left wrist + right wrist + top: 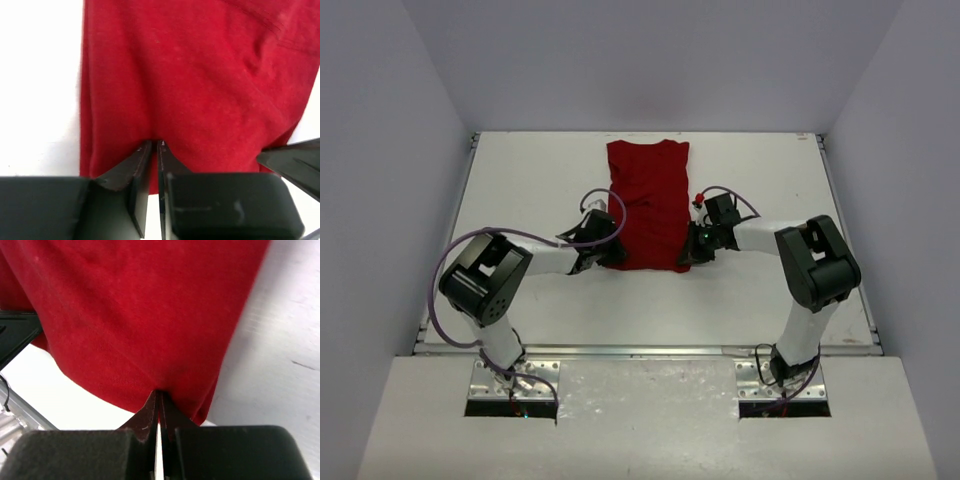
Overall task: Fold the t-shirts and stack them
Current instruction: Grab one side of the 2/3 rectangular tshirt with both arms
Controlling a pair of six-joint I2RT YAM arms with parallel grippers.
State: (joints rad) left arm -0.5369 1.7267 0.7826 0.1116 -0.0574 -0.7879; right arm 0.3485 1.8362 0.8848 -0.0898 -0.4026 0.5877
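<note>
The dark red t-shirt [648, 203] lies as a long narrow strip down the middle of the white table, sides folded in. My left gripper [603, 252] is shut on its near left corner; in the left wrist view the gripper [154, 145] pinches the cloth [200, 75] at the hem. My right gripper [688, 250] is shut on the near right corner; in the right wrist view the gripper [159, 394] pinches the lifted hem of the cloth [130, 310]. Both near corners are raised slightly off the table.
The white table [520, 180] has metal rails at left and right. Grey walls surround it. The right arm's finger [295, 160] shows at the right edge of the left wrist view. A metal rail runs along the near edge [650, 350].
</note>
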